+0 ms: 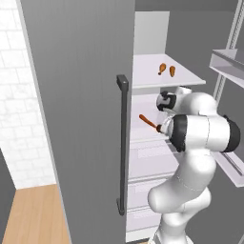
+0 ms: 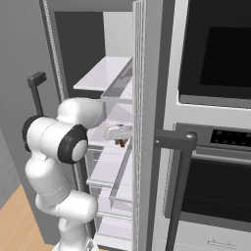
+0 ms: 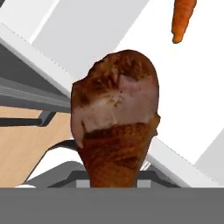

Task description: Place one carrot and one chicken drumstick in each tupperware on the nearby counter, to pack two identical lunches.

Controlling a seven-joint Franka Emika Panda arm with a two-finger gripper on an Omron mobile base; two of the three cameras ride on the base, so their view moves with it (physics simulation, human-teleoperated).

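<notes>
Carrot (top) cut off

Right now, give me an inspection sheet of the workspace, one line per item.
Surface: open fridge, white shelves; the arm reaches in at the middle shelf.
Job's things: one drumstick held in the pincer, close to the hand camera; two more drumsticks on the upper shelf; one carrot on the middle shelf. Lunch containers: nothing seen.
Clutter: nothing seen.
Pincer: shut on the drumstick, inside the fridge.
Cables: nothing seen.
Surroundings: grey fridge door with a dark handle, built-in ovens beside the fridge, wooden floor.
</notes>
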